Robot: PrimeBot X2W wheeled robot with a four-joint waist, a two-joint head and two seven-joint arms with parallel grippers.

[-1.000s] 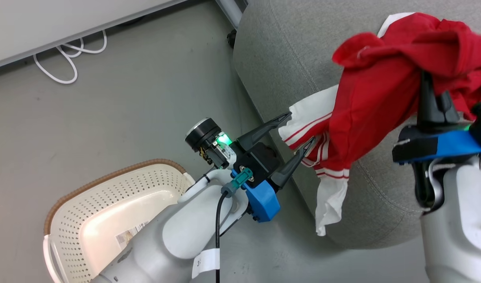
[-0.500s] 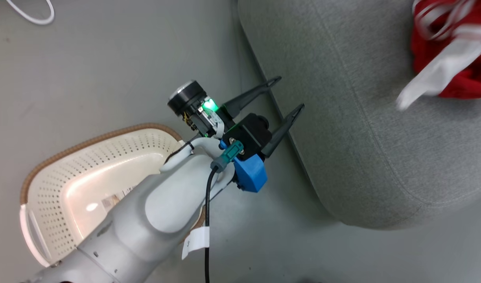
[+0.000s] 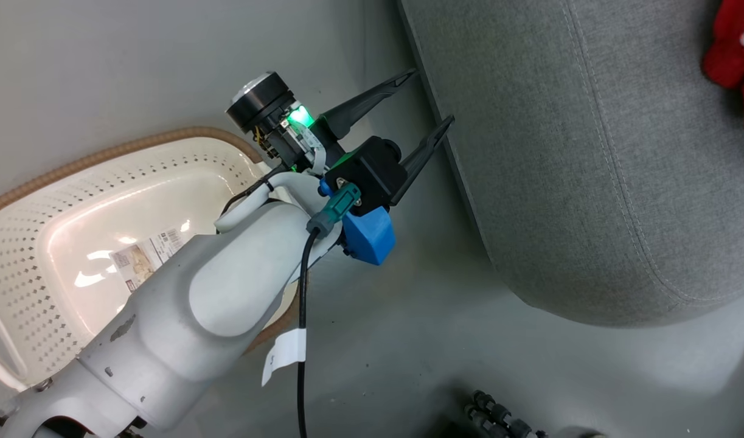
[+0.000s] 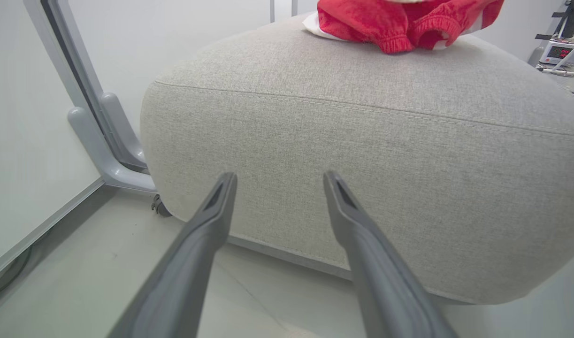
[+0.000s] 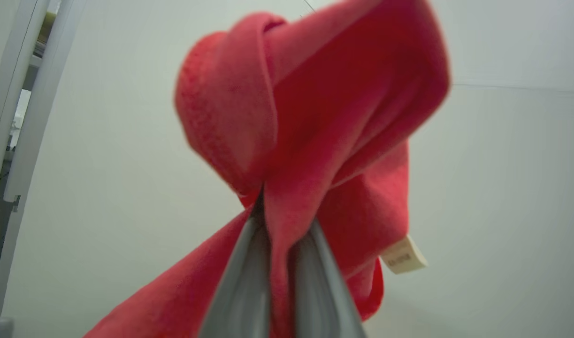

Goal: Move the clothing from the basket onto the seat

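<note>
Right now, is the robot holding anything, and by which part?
The right end effector pinches a bunched fold of a red garment; the left end effector is open and empty.

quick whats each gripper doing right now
Left gripper: open, holding nothing.
Right gripper: shut on a red garment.

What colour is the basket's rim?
The basket rim is brown with a woven look; the head view shows it best.
</note>
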